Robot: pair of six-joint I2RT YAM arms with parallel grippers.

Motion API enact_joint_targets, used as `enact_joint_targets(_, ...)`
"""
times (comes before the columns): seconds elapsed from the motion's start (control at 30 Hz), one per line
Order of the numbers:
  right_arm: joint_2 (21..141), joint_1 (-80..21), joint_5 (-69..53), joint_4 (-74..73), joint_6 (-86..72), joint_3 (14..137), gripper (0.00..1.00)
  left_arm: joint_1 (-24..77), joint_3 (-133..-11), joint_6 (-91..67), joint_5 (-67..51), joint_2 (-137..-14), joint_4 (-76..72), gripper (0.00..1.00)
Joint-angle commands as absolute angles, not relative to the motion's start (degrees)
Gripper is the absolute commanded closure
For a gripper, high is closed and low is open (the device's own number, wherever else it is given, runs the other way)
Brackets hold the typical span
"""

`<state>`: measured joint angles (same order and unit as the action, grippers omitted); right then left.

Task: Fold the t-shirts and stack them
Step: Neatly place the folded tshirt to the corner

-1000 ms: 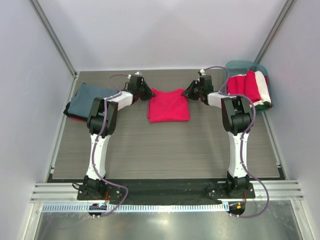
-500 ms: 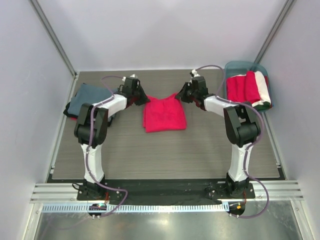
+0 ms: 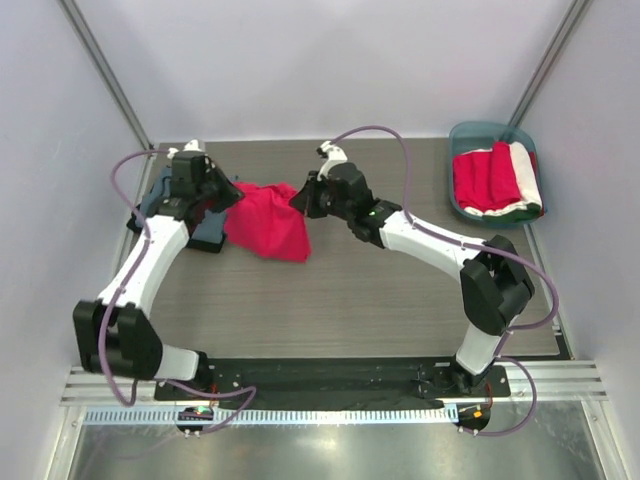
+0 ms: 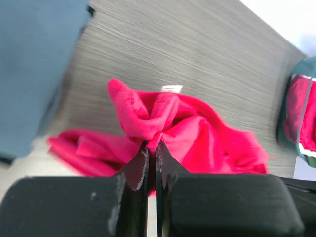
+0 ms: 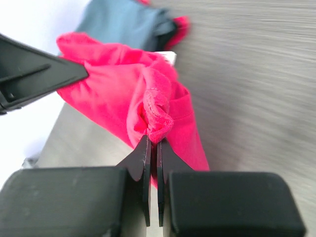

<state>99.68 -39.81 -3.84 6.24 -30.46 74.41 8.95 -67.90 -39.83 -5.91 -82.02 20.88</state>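
Observation:
A crimson-red t-shirt [image 3: 268,222] hangs bunched between my two grippers, left of the table's middle. My left gripper [image 3: 228,195] is shut on its left edge, with cloth pinched at the tips [image 4: 152,143]. My right gripper [image 3: 297,199] is shut on its right edge, a hem fold in the tips [image 5: 154,138]. A folded slate blue-grey t-shirt [image 3: 165,195] lies at the far left under my left arm, with red cloth beneath it. It shows in the left wrist view [image 4: 34,69] and in the right wrist view [image 5: 123,22].
A teal tub [image 3: 470,135] at the back right holds folded red and white shirts [image 3: 495,180]. The table's left edge and the enclosure's frame post run close beside the blue-grey shirt. Bare wood-grain table spreads across the middle and front.
Both grippers have carried the red shirt left from the back middle toward the blue-grey shirt. The shirt was flat and folded; it now hangs bunched.

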Motion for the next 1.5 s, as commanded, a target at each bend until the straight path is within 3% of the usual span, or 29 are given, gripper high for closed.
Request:
enact_joint_targets(0.0,97.0,-43.0,-0.3,6.4,-30.5,81.1,0.99,6.2,-69.6,-37.2,-3.7,-74.1,30.0,1.0)
enact_joint_targets(0.1,99.7,-46.3,-0.3,4.7,-30.2,86.7,0.99,-2.5,-74.0,-37.7,-7.8,-72.4,33.2,1.0)
enact_joint_targets(0.37,110.5,-51.7,1.2,3.1,-31.0,102.0,0.99,-10.5,-85.2,-31.7,-9.1,-72.7,44.8,1.0)
enact_joint_targets(0.77,131.4,-54.1,2.1,4.8,-35.3,123.8,0.99,-19.9,-98.5,-30.6,-9.1,-88.9,47.4,1.0)
enact_joint_targets(1.07,137.3,-54.2,6.1,5.9,-34.1,128.3,0.99,-21.1,-102.3,-31.8,-9.4,-98.2,44.2,1.0)
enact_joint_targets(1.47,135.1,-54.4,7.3,6.2,-32.8,129.3,0.99,-22.1,-107.7,-32.1,-9.2,-100.8,45.6,1.0)
